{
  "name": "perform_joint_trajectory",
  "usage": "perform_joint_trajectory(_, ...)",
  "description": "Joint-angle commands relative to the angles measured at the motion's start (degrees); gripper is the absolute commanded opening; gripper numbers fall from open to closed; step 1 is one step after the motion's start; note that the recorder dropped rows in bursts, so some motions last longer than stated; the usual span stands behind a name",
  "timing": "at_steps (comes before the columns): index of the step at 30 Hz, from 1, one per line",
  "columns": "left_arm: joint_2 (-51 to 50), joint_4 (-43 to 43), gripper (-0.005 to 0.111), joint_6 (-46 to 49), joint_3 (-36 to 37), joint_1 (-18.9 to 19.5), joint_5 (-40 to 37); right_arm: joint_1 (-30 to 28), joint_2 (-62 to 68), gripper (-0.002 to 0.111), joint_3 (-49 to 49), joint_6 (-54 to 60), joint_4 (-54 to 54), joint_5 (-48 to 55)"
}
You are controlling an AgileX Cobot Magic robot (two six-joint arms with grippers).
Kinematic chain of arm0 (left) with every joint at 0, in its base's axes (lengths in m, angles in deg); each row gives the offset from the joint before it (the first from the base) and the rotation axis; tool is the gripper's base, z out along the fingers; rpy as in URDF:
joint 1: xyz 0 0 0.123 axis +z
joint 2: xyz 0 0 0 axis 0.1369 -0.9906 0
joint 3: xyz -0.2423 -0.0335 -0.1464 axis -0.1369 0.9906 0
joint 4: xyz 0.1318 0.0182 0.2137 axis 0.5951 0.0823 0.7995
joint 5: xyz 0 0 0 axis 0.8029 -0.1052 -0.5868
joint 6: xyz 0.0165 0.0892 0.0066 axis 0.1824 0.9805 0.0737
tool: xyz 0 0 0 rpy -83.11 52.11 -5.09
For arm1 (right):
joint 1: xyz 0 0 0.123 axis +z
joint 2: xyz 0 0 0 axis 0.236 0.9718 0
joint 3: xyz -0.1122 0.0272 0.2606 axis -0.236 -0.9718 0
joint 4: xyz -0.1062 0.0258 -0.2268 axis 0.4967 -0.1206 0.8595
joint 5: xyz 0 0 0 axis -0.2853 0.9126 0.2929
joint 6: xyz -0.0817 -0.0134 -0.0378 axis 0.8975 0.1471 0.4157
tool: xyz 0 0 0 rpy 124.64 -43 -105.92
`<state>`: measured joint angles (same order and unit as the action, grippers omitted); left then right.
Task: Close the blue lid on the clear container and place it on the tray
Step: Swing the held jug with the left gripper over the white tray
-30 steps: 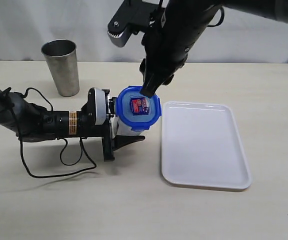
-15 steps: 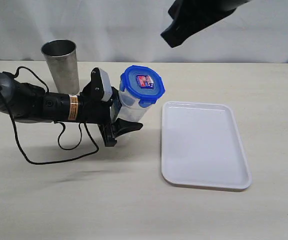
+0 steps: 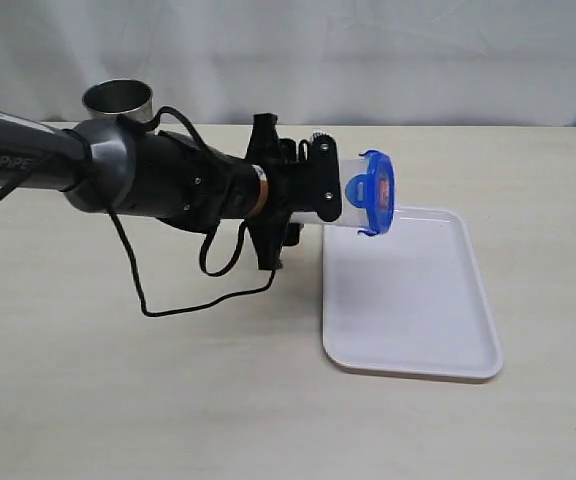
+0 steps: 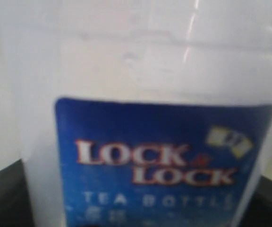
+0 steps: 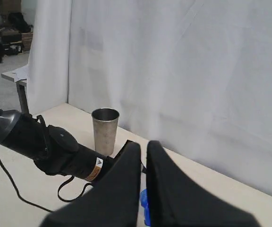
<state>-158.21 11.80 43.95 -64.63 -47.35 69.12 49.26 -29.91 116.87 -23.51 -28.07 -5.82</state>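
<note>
My left gripper (image 3: pixel 320 192) is shut on the clear container (image 3: pixel 348 198), which hangs on its side in the air. The blue lid (image 3: pixel 377 193) sits on the container's mouth and faces right, above the far-left corner of the white tray (image 3: pixel 413 300). In the left wrist view the container (image 4: pixel 140 66) and its blue label fill the picture, with dark fingers (image 4: pixel 1 198) at the edges. My right gripper (image 5: pixel 144 150) is shut on nothing, high above the table and outside the exterior view. A sliver of the lid (image 5: pixel 144 208) shows under it.
A grey steel cup (image 3: pixel 118 98) stands at the back left, partly behind the left arm (image 3: pixel 158 180); the right wrist view shows the cup (image 5: pixel 105 130) too. A black cable (image 3: pixel 183 300) loops onto the table under the arm. White curtains close off the back.
The left arm has lifted the container off the table, tipped it onto its side and carried it right over the tray's corner. The right arm rose out of the exterior view and shut.
</note>
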Motion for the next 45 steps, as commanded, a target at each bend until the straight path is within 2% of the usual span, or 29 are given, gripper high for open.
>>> perform_joint_trajectory(1, 0.6, 1.6, 0.000, 11.0, -5.2, -4.4, -12.8, -0.3, -5.4, 0.005, -0.4, -0.4, -0.2, 6.4)
perform_joint_trajectory(6, -0.9, 4.2, 0.000, 24.7, -8.1, -7.3, -19.2, -0.3, -8.6, 0.005, -0.4, 0.1, 0.0, 11.4)
perform_joint_trajectory(10, -2.4, 10.5, 0.000, 27.2, -9.4, -8.9, -23.8, -0.3, -10.2, 0.005, -0.4, 0.1, 0.0, 12.4)
perform_joint_trajectory(17, -2.8, 10.5, 0.000, 37.1, -9.4, -9.2, -25.8, -0.3, -11.6, 0.005, -0.7, 0.9, 0.0, 13.0)
perform_joint_trajectory(23, -2.8, 10.5, 0.000, 34.3, -9.4, -10.7, -22.0, -0.3, -12.3, 0.005, -3.6, 0.9, 0.0, 12.5)
perform_joint_trajectory(31, -2.9, 10.5, 0.000, 34.1, -9.4, -13.0, -8.8, -0.3, -12.3, 0.005, -5.1, 0.9, 0.0, 12.3)
perform_joint_trajectory(34, -3.2, 10.5, 0.000, 34.1, -9.4, -13.1, -6.6, -0.3, -12.3, 0.005, -5.1, 0.9, 0.0, 12.3)
perform_joint_trajectory(37, -3.7, 10.5, 0.000, 36.2, -9.4, -13.1, -9.4, -0.3, -12.3, 0.005, -5.1, 0.9, 0.0, 12.3)
perform_joint_trajectory(42, -4.8, 10.5, 0.000, 50.0, -9.7, -13.1, -21.4, -0.3, -12.3, 0.005, -5.1, 0.9, 0.0, 12.3)
perform_joint_trajectory(45, -4.8, 10.5, 0.000, 51.1, -9.7, -13.1, -23.1, -0.3, -12.3, 0.005, -5.1, 0.9, 0.0, 12.3)
